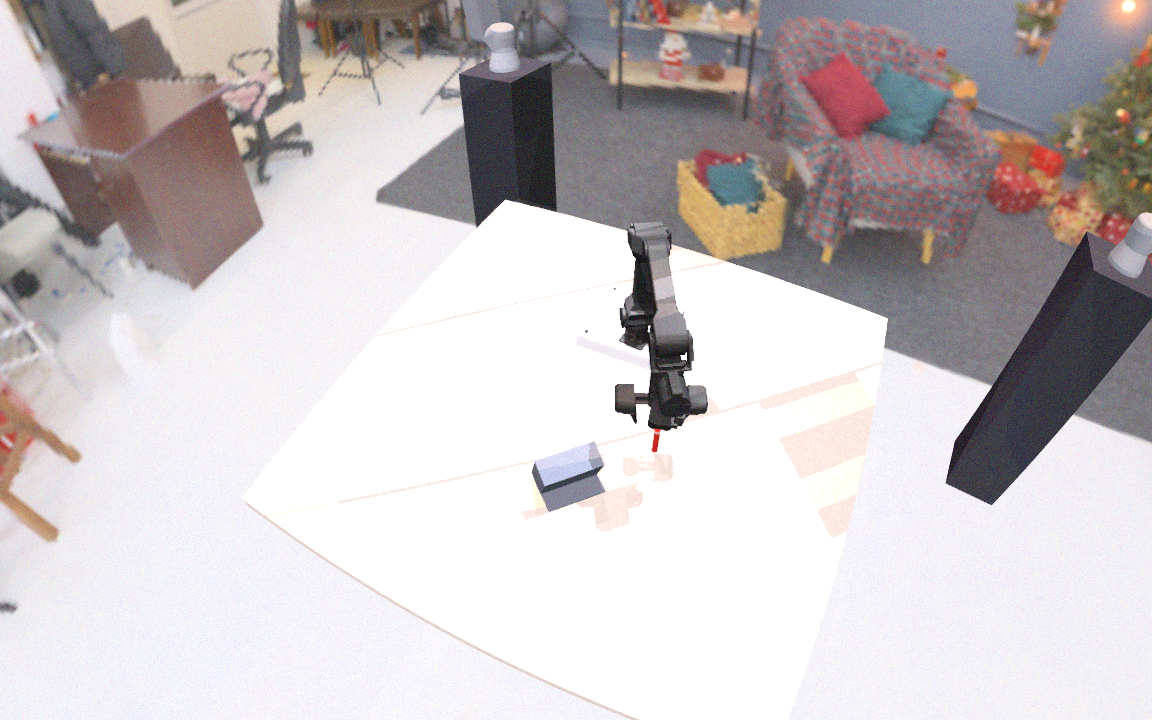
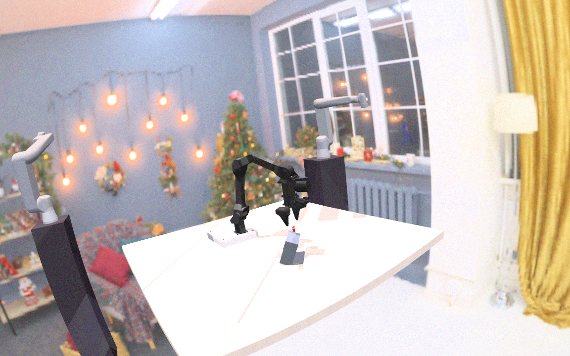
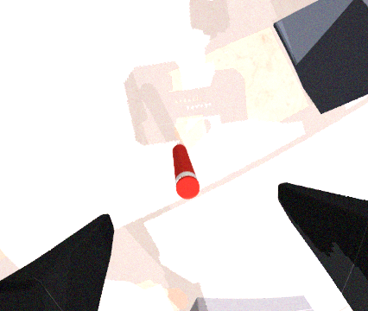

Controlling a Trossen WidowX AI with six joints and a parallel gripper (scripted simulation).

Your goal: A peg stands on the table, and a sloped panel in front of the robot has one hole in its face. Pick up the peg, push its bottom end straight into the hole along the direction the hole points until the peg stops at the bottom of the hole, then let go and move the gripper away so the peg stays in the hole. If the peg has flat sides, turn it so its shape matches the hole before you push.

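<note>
Black gripper [image 2: 292, 221] open, pointing down above white table [image 2: 349, 274]. Red peg [image 2: 293, 228] partly hidden behind the top of the grey-blue sloped panel [image 2: 289, 250].

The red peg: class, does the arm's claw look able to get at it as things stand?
Probably yes: the claw is open and above the peg, which stands upright with nothing visible between them. The panel sits off to one side.
</note>
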